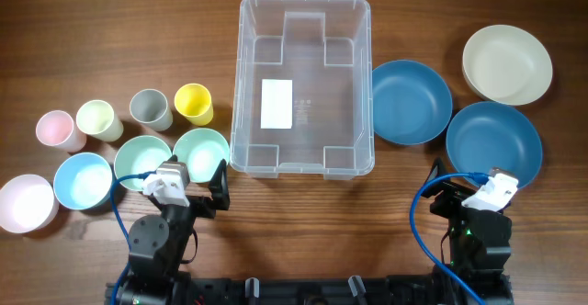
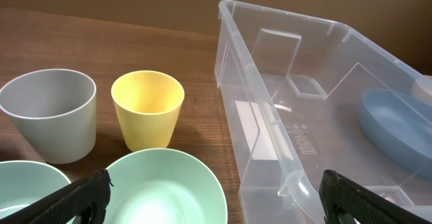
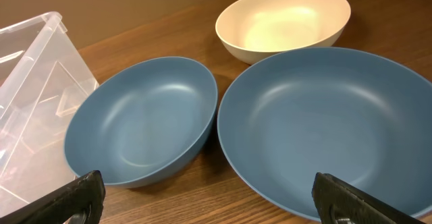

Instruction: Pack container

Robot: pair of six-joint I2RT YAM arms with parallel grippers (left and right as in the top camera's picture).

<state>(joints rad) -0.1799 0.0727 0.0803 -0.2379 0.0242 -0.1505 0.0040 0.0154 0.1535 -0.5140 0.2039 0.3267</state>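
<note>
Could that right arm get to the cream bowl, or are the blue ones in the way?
Probably yes. The cream bowl sits uncovered beyond the nearer blue bowl, nothing in it. The open right gripper would likely need to pass over that blue bowl to reach its rim.

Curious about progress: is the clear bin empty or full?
Empty: the container shows only its white base label; nothing lies inside.

L arm + R arm: black; white cam housings; blue cables; end effector fingers black.
</note>
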